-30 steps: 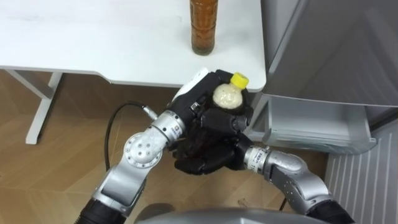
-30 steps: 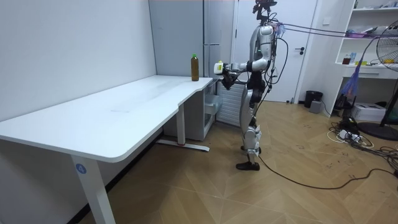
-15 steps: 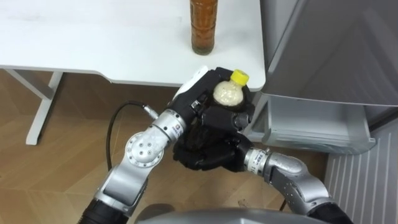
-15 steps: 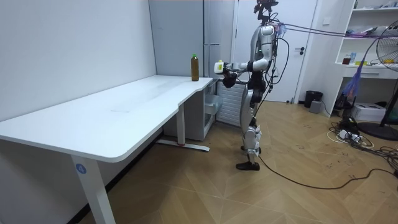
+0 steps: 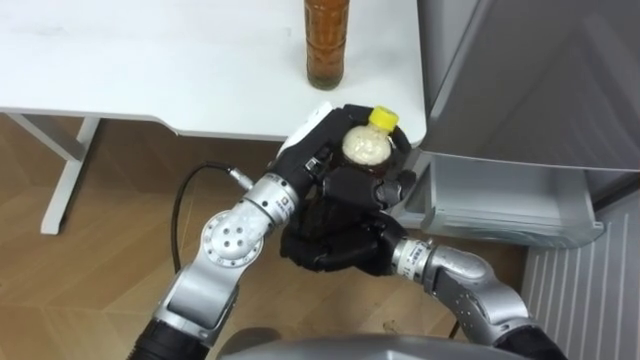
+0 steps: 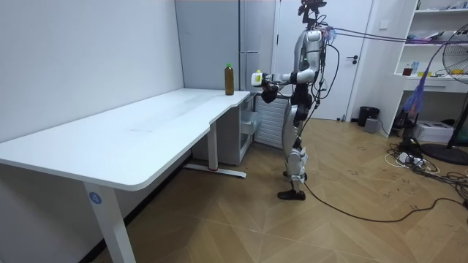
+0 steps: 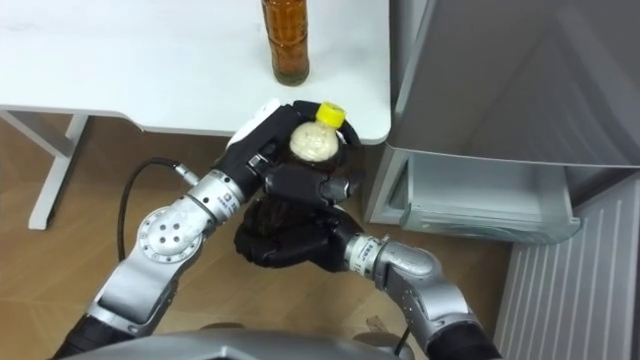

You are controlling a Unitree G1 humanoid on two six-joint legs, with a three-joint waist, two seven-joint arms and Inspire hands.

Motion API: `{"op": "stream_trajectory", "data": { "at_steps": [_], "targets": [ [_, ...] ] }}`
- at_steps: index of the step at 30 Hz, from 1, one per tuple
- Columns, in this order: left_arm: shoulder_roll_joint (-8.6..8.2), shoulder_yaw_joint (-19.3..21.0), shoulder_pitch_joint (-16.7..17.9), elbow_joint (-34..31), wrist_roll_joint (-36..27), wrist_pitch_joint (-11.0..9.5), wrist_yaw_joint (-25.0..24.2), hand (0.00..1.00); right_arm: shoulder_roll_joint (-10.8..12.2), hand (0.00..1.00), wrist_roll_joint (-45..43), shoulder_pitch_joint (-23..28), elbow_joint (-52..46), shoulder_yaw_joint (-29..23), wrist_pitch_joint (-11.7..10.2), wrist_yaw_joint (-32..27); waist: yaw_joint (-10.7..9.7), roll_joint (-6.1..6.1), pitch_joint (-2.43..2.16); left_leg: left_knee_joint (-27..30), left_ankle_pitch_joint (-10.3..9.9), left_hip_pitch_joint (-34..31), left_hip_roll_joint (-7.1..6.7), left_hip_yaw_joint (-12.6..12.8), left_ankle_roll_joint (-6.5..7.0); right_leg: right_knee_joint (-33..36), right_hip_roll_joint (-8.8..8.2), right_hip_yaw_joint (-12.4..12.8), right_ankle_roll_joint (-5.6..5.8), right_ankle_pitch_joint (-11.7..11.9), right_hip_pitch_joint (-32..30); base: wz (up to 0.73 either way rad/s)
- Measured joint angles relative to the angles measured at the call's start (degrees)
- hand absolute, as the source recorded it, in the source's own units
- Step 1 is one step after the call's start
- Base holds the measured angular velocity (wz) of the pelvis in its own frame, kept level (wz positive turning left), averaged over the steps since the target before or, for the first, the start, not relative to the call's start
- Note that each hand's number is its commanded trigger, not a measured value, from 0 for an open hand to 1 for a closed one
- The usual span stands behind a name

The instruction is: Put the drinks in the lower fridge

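A small pale drink bottle with a yellow cap (image 5: 366, 146) is held upright before my chest, just off the white table's corner. My left hand (image 5: 308, 160) is curled round its left side. From below and the right, my right hand (image 5: 330, 240) wraps its fingers (image 5: 365, 186) round the bottle's body. A brown tea bottle (image 5: 328, 40) stands on the table (image 5: 150, 70) near its edge, beyond the hands. The grey fridge (image 5: 530, 80) stands to the right with its lower drawer (image 5: 500, 200) pulled open. In the room view I stand at the table's end, facing the fridge, holding the bottle (image 6: 257, 77).
Table legs (image 5: 65, 170) stand on the wooden floor at the left. A white radiator-like panel (image 5: 590, 300) lies at lower right. In the room view, shelves, a fan (image 6: 453, 88) and cables sit on the right side.
Both hands have lifted the small bottle slightly up and forward, closer to the table's corner. The brown bottle has not moved.
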Motion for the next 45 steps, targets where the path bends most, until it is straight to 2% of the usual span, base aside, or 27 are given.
{"op": "stream_trajectory", "data": {
  "at_steps": [9,31,35,40,45],
  "targets": [
    [-0.13,0.08,0.0,0.0,0.06,0.46,0.16,0.0,0.11,1.0,1.33,0.0,0.03,0.48,0.96,0.0,0.04,-0.18,-0.05,0.02,0.0,-0.09,0.0,0.0,0.0,0.01,0.01,-0.01,0.0,0.0,-0.07,0.0],
    [-0.2,0.8,-0.13,-0.02,-1.64,0.44,1.36,0.0,0.09,1.0,2.04,-0.09,0.02,0.47,0.98,-0.03,0.05,-0.14,-0.1,0.11,0.0,-0.22,0.0,-0.05,0.0,0.0,0.0,-0.13,-0.01,0.0,-0.07,0.0],
    [-0.19,0.96,-0.7,-0.17,-1.86,0.44,1.32,0.0,0.09,1.0,3.21,-0.14,0.02,0.56,0.74,-0.15,0.05,0.3,-0.1,0.1,-0.01,-0.28,0.0,-0.05,0.0,-0.02,0.0,-0.14,-0.02,0.01,-0.05,0.0],
    [0.01,1.02,-0.71,-2.04,-2.18,0.44,1.31,0.0,0.18,1.0,4.13,-0.16,0.01,0.74,-1.58,-0.14,0.01,0.55,-0.12,0.07,-0.01,-0.21,0.0,-0.05,0.0,-0.06,0.0,-0.14,-0.01,0.01,0.0,0.0],
    [-0.01,1.18,-0.78,-2.32,-2.37,0.44,1.23,0.0,0.16,1.0,5.34,-0.14,0.02,0.99,-1.74,-0.14,0.04,0.77,-0.08,0.01,-0.01,-0.14,0.0,0.01,-0.01,-0.19,0.01,-0.02,-0.02,0.01,-0.04,0.0]
  ]
}}
